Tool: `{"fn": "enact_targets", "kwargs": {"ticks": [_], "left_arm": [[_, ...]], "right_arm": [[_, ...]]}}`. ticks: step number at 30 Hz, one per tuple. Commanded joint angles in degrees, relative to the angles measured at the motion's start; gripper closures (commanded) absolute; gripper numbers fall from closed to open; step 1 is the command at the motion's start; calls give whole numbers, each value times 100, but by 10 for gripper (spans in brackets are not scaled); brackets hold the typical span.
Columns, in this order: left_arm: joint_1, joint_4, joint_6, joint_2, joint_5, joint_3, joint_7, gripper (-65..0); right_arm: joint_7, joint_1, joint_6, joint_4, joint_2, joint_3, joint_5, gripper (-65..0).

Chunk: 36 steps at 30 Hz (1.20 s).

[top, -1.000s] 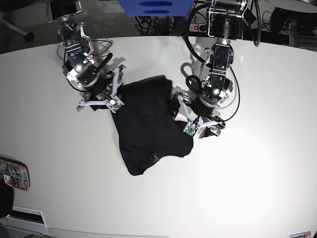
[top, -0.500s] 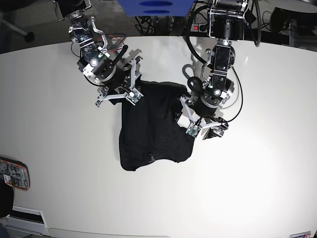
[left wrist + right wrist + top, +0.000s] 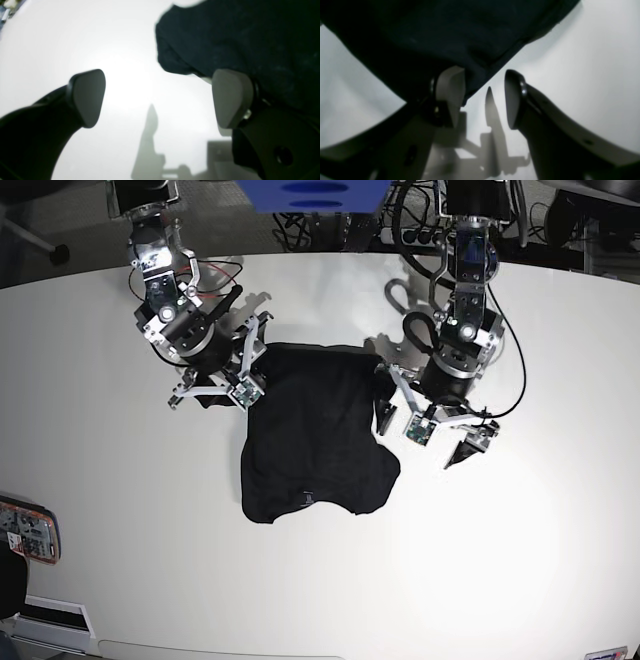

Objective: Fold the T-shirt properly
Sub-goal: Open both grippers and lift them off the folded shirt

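Unmarked, the black T-shirt (image 3: 313, 438) lies on the table (image 3: 520, 540).
Left gripper (image 3: 160, 98) gapes beside its hem; right gripper (image 3: 482, 97) parted, cloth at one jaw.

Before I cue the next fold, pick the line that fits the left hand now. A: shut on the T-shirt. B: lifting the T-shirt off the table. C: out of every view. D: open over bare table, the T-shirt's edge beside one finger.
D: the left hand stands wide open with only white table between its fingers, and the T-shirt lies beside one.
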Motion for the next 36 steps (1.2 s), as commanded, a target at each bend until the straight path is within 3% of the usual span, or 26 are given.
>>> {"fn": "enact_targets", "kwargs": {"ticks": [1,9,12,15,18,27,31,36], "left_arm": [[23,271,44,-22,-76,-74,-135,-650],[489,772,44,-22,-111,-540,-337,-650],[700,588,44,-22,-226,-689,-1392,-650],[946,201,44,-22,-454,-777,-3045,-650],[1087,-247,44,-5,-498,-839,-4284,-650],[1764,-467,44,-22,-516,-848,-4574,-650],[1993,-634,44,-58,-516,-962,-5770,-650],[2072,-1311,44,-58,-516,-1129,-7405,-650]], "right_arm": [[144,61,-36,176,27,87,11,-274],[1533,61,-36,343,18,474,11,-274],[2201,44,-36,229,18,720,29,-274],[2773,-132,-36,176,18,1010,29,-274],[3221,-290,-36,159,18,1292,38,-274],[4003,-835,-36,62,27,2021,46,-272],[4838,-958,-36,-369,36,2224,55,-271],[6878,-1099,-36,-1213,27,2549,55,-271]]}}
